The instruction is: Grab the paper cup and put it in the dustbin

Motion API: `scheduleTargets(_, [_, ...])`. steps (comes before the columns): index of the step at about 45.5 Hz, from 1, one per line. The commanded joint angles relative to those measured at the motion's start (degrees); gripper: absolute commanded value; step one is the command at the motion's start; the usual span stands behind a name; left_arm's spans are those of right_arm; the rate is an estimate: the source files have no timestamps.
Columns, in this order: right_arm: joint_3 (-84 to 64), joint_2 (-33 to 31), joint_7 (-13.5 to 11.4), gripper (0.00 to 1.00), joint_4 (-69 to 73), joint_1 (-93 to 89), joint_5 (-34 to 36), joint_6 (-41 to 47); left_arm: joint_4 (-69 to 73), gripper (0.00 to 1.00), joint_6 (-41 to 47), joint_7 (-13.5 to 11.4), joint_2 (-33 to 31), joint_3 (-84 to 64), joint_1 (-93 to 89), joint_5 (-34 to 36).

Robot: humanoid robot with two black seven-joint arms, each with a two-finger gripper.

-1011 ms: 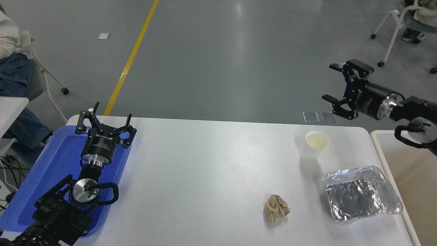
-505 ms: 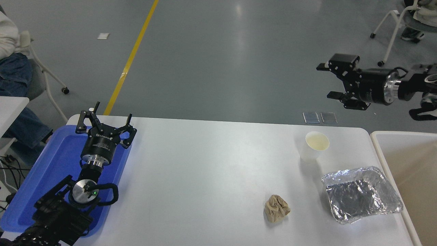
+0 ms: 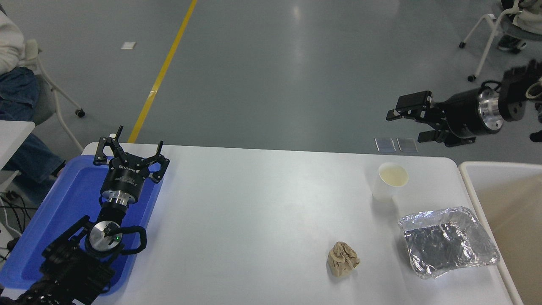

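Note:
The paper cup stands upright near the table's far right corner, white with a pale yellowish inside. The dustbin, with a thick cream-white rim and tan inside, stands against the table's right edge and is cut off by the picture's edge. My right gripper is open and empty, held in the air beyond the table's far edge, above and behind the cup, pointing left. My left gripper is open and parked over the blue tray at the lower left.
A crinkled silver foil tray lies in front of the cup by the dustbin. A crumpled brown paper ball lies left of the foil tray. A seated person is at the far left; a wheeled chair stands at the top right.
My right arm has moved; the gripper has turned and shifted slightly left, above and behind the cup. Cup, tray, ball and left arm have not moved.

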Motion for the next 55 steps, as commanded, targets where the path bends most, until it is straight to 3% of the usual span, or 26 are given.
scheduleTargets(1, [-7.5,7.8,0.0,1.0,8.8,10.4,-0.9,0.7,0.0,1.0,0.0,0.0,0.0,0.0,0.0,0.0])
scheduleTargets(17, [-8.5,16.3,0.1,1.0,13.1,16.8,-0.1,9.6,0.0,1.0,0.0,0.0,-0.1,-0.1,0.0,0.0])
scheduleTargets(35, [-11.3,16.8,0.1,1.0,13.1,20.4,-0.1,18.6,0.0,1.0,0.0,0.1,-0.1,-0.2,0.0,0.0])
scheduleTargets(55, [-11.6,16.8,0.0,1.0,9.6,17.2,-0.9,15.6,0.0,1.0,0.0,0.1,-0.1,-0.2,0.0,0.0])
